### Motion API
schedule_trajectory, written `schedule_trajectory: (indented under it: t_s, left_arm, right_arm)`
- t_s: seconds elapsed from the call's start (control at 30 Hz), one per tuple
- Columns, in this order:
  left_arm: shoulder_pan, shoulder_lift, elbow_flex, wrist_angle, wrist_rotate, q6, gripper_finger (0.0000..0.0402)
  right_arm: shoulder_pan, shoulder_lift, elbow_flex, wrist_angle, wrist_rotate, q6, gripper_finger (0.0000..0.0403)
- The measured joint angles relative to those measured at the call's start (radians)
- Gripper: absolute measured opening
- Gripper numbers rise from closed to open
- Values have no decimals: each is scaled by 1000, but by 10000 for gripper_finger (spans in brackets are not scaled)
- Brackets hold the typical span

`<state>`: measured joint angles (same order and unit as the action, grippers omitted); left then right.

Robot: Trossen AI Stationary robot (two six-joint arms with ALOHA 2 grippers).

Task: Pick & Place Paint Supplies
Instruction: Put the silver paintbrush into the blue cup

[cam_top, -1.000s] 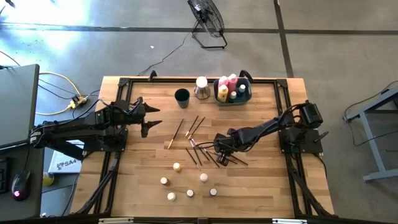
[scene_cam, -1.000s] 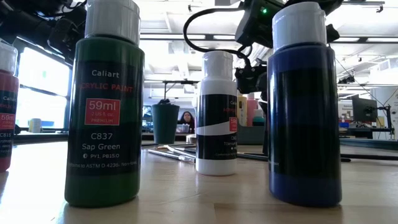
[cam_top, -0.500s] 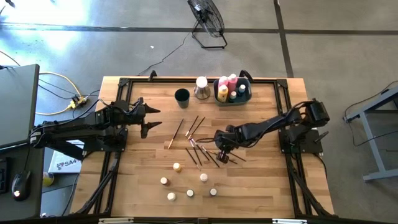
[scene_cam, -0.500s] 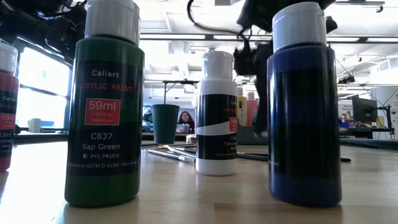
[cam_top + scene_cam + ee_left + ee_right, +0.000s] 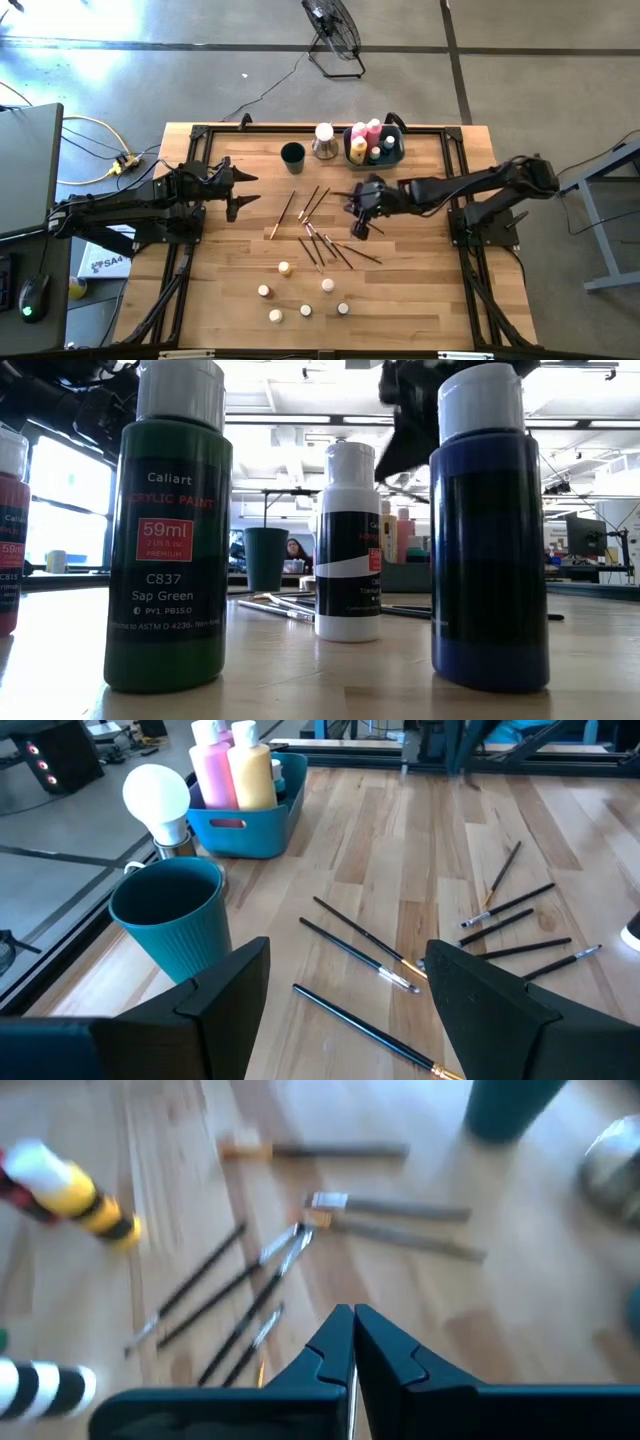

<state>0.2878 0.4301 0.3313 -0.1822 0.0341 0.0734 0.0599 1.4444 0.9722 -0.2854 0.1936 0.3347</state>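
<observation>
Thin dark-handled brushes (image 5: 330, 245) lie scattered flat on the wooden table's middle, also seen in the left wrist view (image 5: 360, 955) and the right wrist view (image 5: 230, 1290). Several small white-capped paint bottles (image 5: 284, 268) stand nearer the front edge; the low view shows a green one (image 5: 170, 530), a white one (image 5: 348, 540) and a blue one (image 5: 490, 530). My right gripper (image 5: 362, 218) hangs shut above the brushes, with a thin brush between its fingers (image 5: 352, 1330). My left gripper (image 5: 240, 190) waits open at the table's left (image 5: 348, 950).
At the far edge a blue bin (image 5: 378, 155) holds pink and yellow bottles (image 5: 235, 770). Beside it stand a teal ribbed cup (image 5: 292, 153) and a white bulb-shaped thing (image 5: 324, 140). A black frame runs round the table's rim (image 5: 180, 250).
My right gripper has risen from the brush cluster and gone toward the table's far edge, tipping from steeply down to a shallower slant. Its fingers have stayed shut. My left arm has kept still.
</observation>
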Motion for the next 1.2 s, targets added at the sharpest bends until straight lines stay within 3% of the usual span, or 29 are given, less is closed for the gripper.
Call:
schedule_trajectory:
  t_s: [0.23,0.6,0.87,1.2]
  left_arm:
    - [0,0,0,0,0,-20,264]
    - [0,9,0,70,39,-86,264]
    - [0,155,0,459,253,-58,264]
    - [0,601,22,979,374,-79,264]
  right_arm:
    - [-9,-67,1,173,44,-170,3]
    - [-10,-70,1,410,48,-366,3]
    - [-10,-70,1,529,45,-456,3]
    - [-10,-70,1,623,35,-516,3]
